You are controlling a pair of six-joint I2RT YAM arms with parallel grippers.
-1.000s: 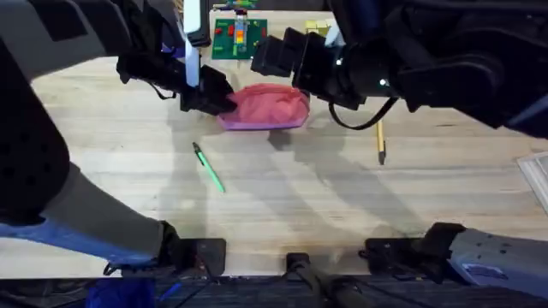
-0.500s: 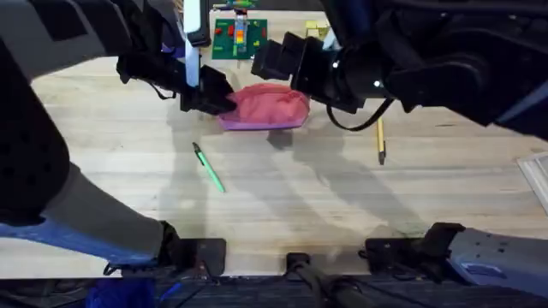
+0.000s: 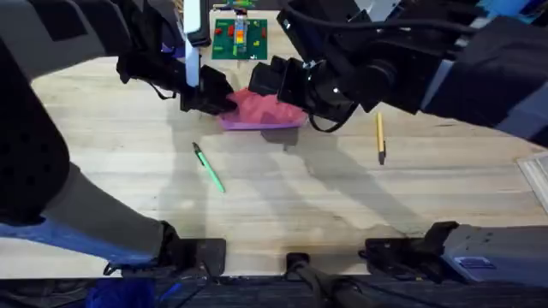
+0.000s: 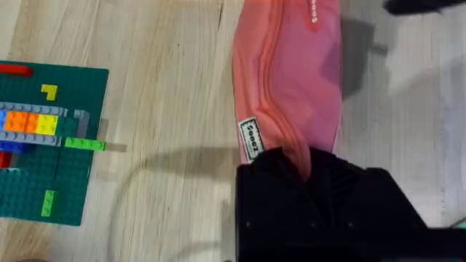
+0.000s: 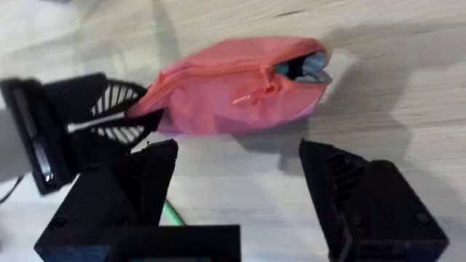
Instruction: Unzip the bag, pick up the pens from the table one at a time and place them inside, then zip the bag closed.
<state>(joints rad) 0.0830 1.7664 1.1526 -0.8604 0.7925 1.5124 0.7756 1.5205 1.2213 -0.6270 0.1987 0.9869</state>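
Note:
The pink bag (image 3: 257, 111) lies at the far middle of the table (image 3: 282, 197). My left gripper (image 3: 214, 101) is shut on the bag's left end, and the left wrist view shows the fabric (image 4: 291, 80) pinched in that gripper (image 4: 298, 159). My right gripper (image 3: 272, 82) hovers over the bag's right part with its jaws wide apart and nothing between them (image 5: 239, 154). In the right wrist view the bag (image 5: 226, 91) gapes at one end, showing a blue lining (image 5: 302, 67). A green pen (image 3: 208, 167) lies in front of the bag. A yellow-orange pen (image 3: 379, 137) lies to the right.
A green building-block plate (image 3: 240, 38) with coloured bricks sits just behind the bag, also in the left wrist view (image 4: 44, 145). A pale tray corner (image 3: 538, 175) shows at the right edge. Open tabletop lies between the pens and the arm bases.
My right gripper has moved lower, now covering the bag's right end. The left gripper, bag and pens have stayed put.

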